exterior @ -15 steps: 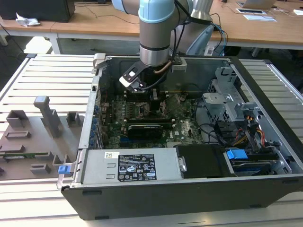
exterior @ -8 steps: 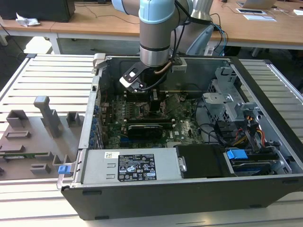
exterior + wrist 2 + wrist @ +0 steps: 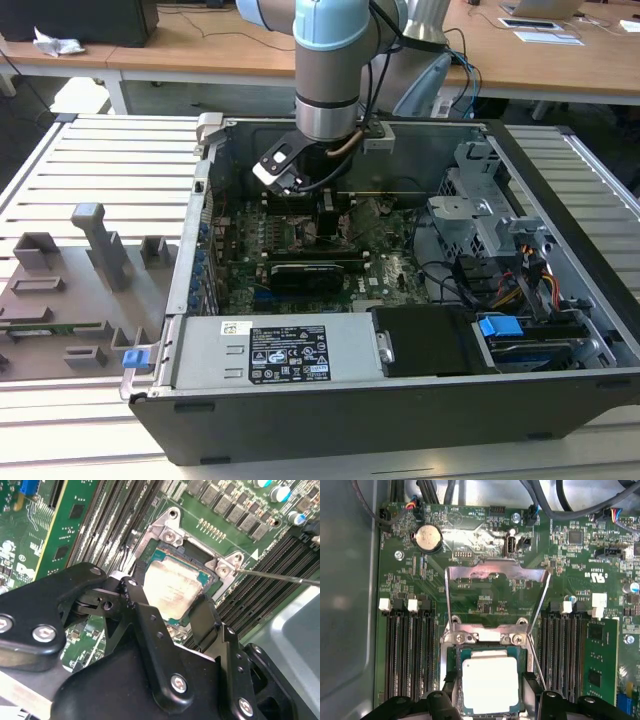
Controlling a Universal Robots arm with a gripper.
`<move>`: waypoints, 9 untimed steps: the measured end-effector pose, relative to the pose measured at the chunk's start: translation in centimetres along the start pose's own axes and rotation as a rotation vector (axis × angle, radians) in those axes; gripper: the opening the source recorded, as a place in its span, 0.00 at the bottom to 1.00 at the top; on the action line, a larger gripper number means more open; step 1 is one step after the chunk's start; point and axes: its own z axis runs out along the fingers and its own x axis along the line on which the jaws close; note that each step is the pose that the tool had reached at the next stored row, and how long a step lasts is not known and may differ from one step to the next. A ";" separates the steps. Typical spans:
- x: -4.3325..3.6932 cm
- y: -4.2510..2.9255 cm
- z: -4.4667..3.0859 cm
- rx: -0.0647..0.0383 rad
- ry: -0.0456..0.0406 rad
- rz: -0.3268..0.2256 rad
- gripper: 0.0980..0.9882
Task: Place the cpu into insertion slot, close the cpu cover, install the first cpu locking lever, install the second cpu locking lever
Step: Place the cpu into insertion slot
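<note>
The cpu [image 3: 490,677] [image 3: 172,587], a flat square chip with a silver top, lies level in the insertion slot [image 3: 195,555] on the green board. My gripper [image 3: 490,687] [image 3: 172,607] [image 3: 325,215] hangs low over it, its black fingers [image 3: 140,605] open on either side of the chip. The cpu cover [image 3: 495,575], a thin silver frame, stands swung up and open behind the slot. A thin wire locking lever [image 3: 280,575] [image 3: 536,665] sticks out beside the slot, unlatched.
Black memory slots [image 3: 410,660] [image 3: 565,655] flank the socket. A green card [image 3: 602,665] stands on one side, a coin cell [image 3: 428,537] and cables beyond the cover. The exterior view shows the power supply [image 3: 290,350], drive cage [image 3: 490,210] and grey fixtures [image 3: 80,280].
</note>
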 end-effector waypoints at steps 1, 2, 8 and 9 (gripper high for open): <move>0.00 -0.12 -0.01 0.000 -0.0001 0.000 0.58; 0.00 -0.12 -0.01 0.000 -0.0001 0.000 0.58; 0.00 -0.16 -0.01 0.000 -0.0002 0.000 0.49; 0.00 -0.16 -0.01 0.000 -0.0002 0.000 0.48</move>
